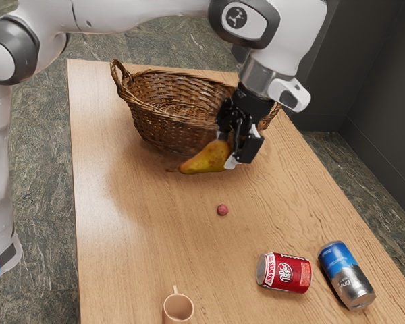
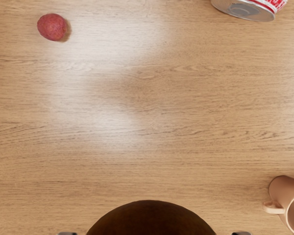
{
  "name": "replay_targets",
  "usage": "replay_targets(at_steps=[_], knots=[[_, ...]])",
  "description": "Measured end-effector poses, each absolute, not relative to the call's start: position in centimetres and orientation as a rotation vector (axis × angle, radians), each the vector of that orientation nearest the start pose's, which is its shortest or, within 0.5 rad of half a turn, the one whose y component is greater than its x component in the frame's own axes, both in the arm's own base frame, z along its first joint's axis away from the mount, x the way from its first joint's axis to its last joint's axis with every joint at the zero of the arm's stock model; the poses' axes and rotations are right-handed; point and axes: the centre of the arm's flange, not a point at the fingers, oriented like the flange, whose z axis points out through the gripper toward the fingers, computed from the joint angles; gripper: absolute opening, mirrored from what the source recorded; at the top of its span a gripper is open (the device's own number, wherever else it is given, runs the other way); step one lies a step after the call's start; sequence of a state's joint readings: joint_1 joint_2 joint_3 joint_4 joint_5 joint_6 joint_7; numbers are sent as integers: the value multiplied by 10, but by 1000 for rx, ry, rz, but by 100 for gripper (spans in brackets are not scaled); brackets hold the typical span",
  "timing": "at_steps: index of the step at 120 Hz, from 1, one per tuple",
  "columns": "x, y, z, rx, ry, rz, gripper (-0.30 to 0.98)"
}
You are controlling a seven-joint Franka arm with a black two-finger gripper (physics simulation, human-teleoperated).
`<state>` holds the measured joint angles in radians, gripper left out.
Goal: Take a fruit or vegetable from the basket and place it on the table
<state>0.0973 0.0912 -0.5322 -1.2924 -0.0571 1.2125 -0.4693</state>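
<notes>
- I have the jaws of my black gripper [image 1: 225, 150] clamped on the pear [image 1: 206, 158], one at each side of its fat end, a little above the middle of the exterior frame.
- The pear has smooth yellow-green skin with a brownish-red blush; it lies almost level, its narrow end toward the frame's left. I have it outside the basket, looking held up over the table. In my wrist view its rounded end shows dark brown at the lower edge.
- Right behind it stands the basket [image 1: 165, 131], woven brown wicker with a flared rim and a looped handle at its upper left. My gripper covers part of its right side, so that wall is close to my hand.
- Below the pear in the frame, a small, round, pinkish-red thing [image 1: 222, 210] sits on the table [image 1: 135, 250], which is pale wood with fine grain.
- Toward the lower right, a red printed can [image 1: 287, 273] and a blue-and-silver can [image 1: 346, 275] lie on their sides, near each other.
- At the bottom edge, a smooth tan mug [image 1: 178, 308] stands upright.
</notes>
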Motion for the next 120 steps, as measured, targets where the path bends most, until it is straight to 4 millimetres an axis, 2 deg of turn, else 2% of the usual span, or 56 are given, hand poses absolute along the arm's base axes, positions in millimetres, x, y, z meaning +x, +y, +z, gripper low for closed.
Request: replay_targets(at_steps=[21,46,54,93,107,112,116,120], knots=[[508,-218,658,-3161,-94,242,33],[531,-214,595,-3141,-164,313,33],[533,-210,579,-3128,-187,345,32],[530,-188,542,-3048,-274,530,37],[530,-184,538,-3050,-282,550,54],[529,-185,543,-3056,-281,538,57],[528,-187,560,-3076,-277,487,59],[526,-191,601,-3122,-267,368,61]])
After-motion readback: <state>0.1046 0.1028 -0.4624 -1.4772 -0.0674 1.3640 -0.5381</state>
